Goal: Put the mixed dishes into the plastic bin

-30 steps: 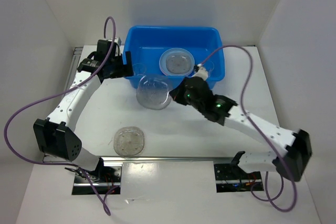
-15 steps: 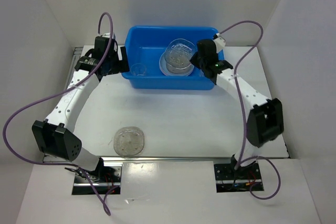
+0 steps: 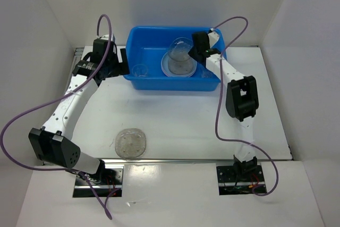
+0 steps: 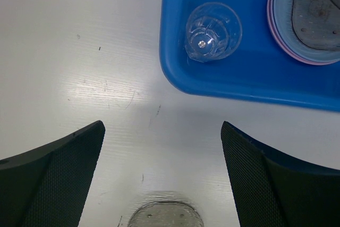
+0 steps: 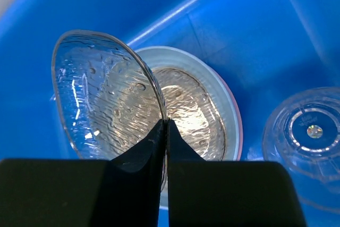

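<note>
The blue plastic bin [image 3: 170, 83] stands at the back of the table. Inside it lies a stack of plates [image 3: 179, 67], blue and pink under a speckled one [image 5: 212, 115]. A clear cup [image 4: 213, 31] sits in its left part, and another clear cup [image 5: 311, 134] to the right of the stack. My right gripper [image 5: 166, 126] is shut on the rim of a translucent speckled plate [image 5: 101, 94], holding it tilted above the stack [image 3: 180, 50]. My left gripper [image 4: 162, 174] is open over the table just left of the bin, with nothing in it. One greyish speckled plate [image 3: 130, 143] lies on the table near the front.
White walls close in the table at the back and both sides. The bin's near left corner [image 4: 175, 73] lies just ahead of my left fingers [image 4: 265, 179]. Purple cables loop off both arms.
My right arm has carried the translucent plate from in front of the bin back and down to above the stack inside. The left arm shifted slightly back.
</note>
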